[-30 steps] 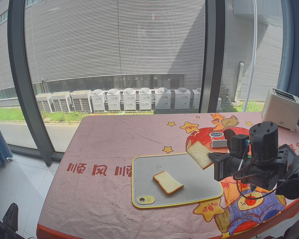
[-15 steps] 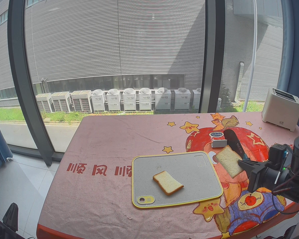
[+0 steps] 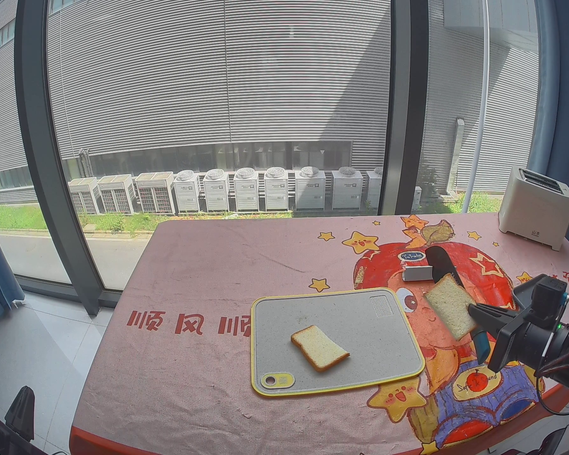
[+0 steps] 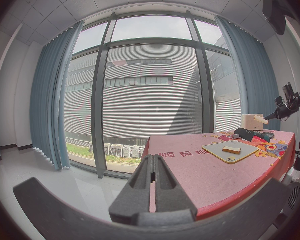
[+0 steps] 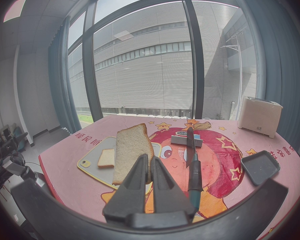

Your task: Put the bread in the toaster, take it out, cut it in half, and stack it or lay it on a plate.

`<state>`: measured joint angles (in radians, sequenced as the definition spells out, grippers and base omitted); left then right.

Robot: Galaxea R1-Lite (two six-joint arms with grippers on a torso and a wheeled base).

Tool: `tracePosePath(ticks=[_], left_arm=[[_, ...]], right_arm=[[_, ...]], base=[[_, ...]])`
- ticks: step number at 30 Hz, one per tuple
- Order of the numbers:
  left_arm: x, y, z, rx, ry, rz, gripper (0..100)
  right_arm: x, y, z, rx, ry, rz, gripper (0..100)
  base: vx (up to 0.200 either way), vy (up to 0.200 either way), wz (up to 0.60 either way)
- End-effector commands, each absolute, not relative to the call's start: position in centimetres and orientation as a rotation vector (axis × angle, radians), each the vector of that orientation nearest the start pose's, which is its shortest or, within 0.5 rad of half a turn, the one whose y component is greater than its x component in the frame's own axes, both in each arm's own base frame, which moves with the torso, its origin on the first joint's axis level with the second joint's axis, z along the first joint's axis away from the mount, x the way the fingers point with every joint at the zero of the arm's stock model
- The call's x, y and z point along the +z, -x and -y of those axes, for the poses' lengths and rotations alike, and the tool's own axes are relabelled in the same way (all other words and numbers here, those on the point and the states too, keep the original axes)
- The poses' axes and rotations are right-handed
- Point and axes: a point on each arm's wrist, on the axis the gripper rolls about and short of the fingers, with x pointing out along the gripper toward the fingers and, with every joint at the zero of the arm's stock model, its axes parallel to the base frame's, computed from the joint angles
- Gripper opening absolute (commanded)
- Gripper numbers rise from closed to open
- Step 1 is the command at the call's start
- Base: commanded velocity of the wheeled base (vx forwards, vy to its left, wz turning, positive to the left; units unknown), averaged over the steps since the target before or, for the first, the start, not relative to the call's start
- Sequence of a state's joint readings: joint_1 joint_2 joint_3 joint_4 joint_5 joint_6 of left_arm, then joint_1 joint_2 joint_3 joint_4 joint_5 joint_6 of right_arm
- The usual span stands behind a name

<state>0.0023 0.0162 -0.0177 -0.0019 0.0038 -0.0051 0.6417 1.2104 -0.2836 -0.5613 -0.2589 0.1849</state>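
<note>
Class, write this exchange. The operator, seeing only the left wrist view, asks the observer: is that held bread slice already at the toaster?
Observer: No. The pale square bread slice hangs over the teal-handled black knife, well short of the cream box-shaped toaster.
Operator: How is it gripped?
Observer: The right gripper is shut on one edge.
Operator: Anything beside the knife?
Observer: A dark square tray, on the pink cloth.
</note>
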Motion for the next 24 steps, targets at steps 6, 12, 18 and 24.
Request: tracePosePath(ticks=[6,12,18,24], left_arm=[[7.6,2.3,0.0,0.006,0.006,0.002,0],[7.6,2.3,0.0,0.008,0.006,0.002,0],[7.6,2.3,0.0,0.008,0.005,0.002,0],[7.6,2.3,0.0,0.008,0.003,0.002,0]], right_arm=[[15.1,-12.5,-8.7,0.35,-0.028,-0.358,0],[14.6,-12.3,-9.0,0.375,-0.02,-0.381,0],[14.5,-12.4,-8.9,0.362,-0.018,-0.387,0],[14.3,-12.3,-8.8,0.359,-0.015,-0.394,0]], base=[[0.0,0.0,0.0],[0.0,0.0,0.0],[0.0,0.0,0.0],[0.0,-0.2,0.0]])
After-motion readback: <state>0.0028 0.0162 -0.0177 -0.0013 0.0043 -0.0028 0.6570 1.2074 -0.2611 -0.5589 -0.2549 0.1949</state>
